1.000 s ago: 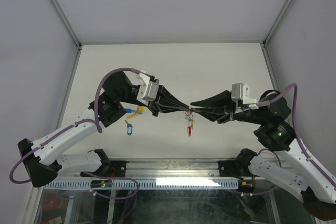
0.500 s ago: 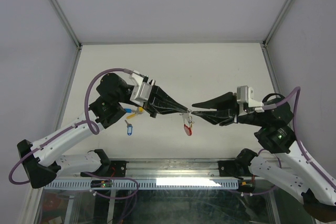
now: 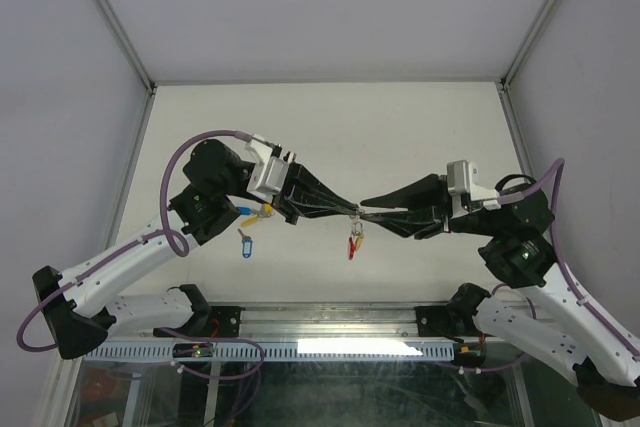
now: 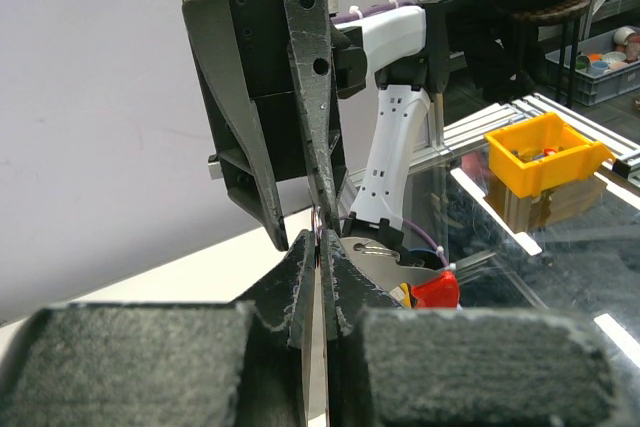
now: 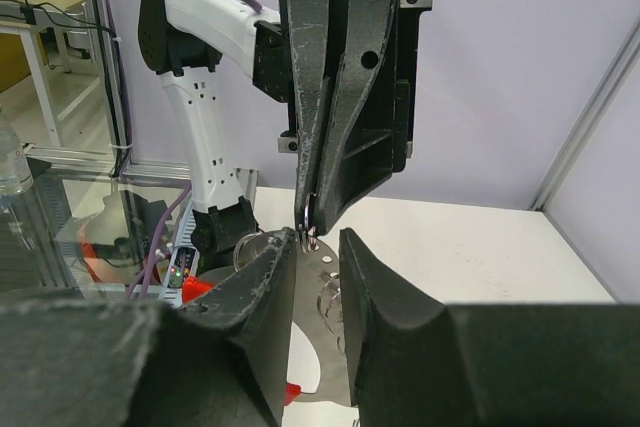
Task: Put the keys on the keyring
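My left gripper point(image 3: 345, 209) clamped on keyring point(image 3: 351, 244), holding it in the air at right gripper's tips; right gripper point(image 3: 366, 210) narrow, cannot tell if gripping anything

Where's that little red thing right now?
In the overhead view, the keyring's red crescent hangs just under where the left gripper and right gripper meet, to the right of a blue-tagged key.

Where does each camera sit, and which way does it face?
Top external: fixed above and behind the arm bases, looking down on the white table; both arms show, left gripper and right gripper meeting tip to tip.
Left wrist: looks along its own shut jaws at the right gripper.
Right wrist: looks along its own jaws at the left gripper.
Shared: top and left wrist both show the red plastic crescent keyring hanging below the tips.
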